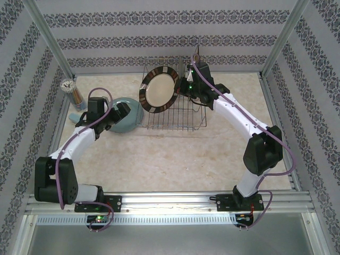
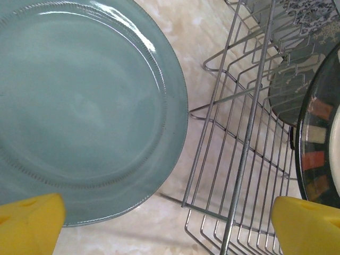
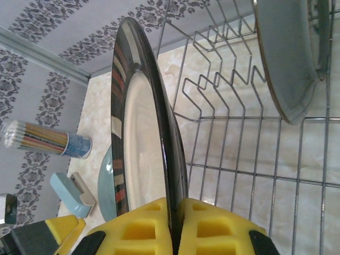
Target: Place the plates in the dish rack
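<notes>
Left gripper [image 2: 169, 226]: your jaws stood wide apart with nothing between them, one yellow pad [image 2: 32, 223] in each lower corner of the wrist view. The gripper hung over the blue plate.
Blue plate [image 2: 85, 106]: it lay flat on the table [image 1: 175, 159], outside the rack, with its rim just beside the rack's left side.
Right gripper [image 3: 175, 226]: your pads were clamped on the rim of the brown plate, one on each face.
Brown plate [image 3: 141, 143]: you held it on edge and tilted, at the rack's left part (from above, its pale face looked up and toward the blue plate's side). You could not tell whether its lower edge touched the wires.
Rack [image 1: 178, 121]: it sat at the back middle of the table, under your right gripper.
Grey plate [image 3: 292, 58]: it stood on edge in the rack, apart from the brown plate, with bare tines between them.
Floral plate [image 2: 311, 16]: a patterned corner showed past the wires in your left wrist view. You could not tell how it stood.
Cup [image 1: 70, 90]: it stood upright near the back-left corner, full of thin sticks.
</notes>
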